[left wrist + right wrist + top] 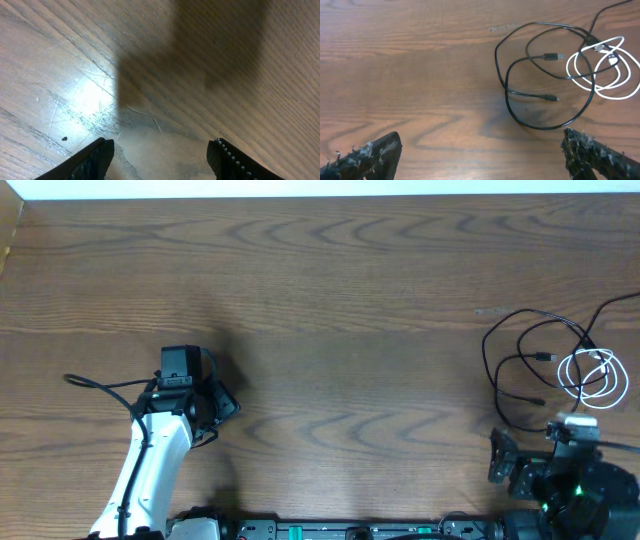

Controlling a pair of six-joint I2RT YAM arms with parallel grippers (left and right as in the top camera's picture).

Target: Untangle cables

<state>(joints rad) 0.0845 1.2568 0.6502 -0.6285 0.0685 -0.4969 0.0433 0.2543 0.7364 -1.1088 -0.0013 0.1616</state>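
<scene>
The cables lie tangled at the table's right side. Thin black cables [512,356] loop there, and a coiled white cable [592,376] overlaps them. In the right wrist view the black cables [520,95] loop ahead, with the white cable [605,70] coiled at the upper right and small plugs lying inside the loops. My right gripper [481,150] is open and empty, just in front of the black loop; it shows at the lower right of the overhead view [520,465]. My left gripper [160,155] is open and empty over bare wood at the left [205,405].
The wooden table [330,300] stretches between the two arms. A thick black arm cable [100,385] trails left of the left arm. The table's far edge [320,194] runs along the top of the overhead view.
</scene>
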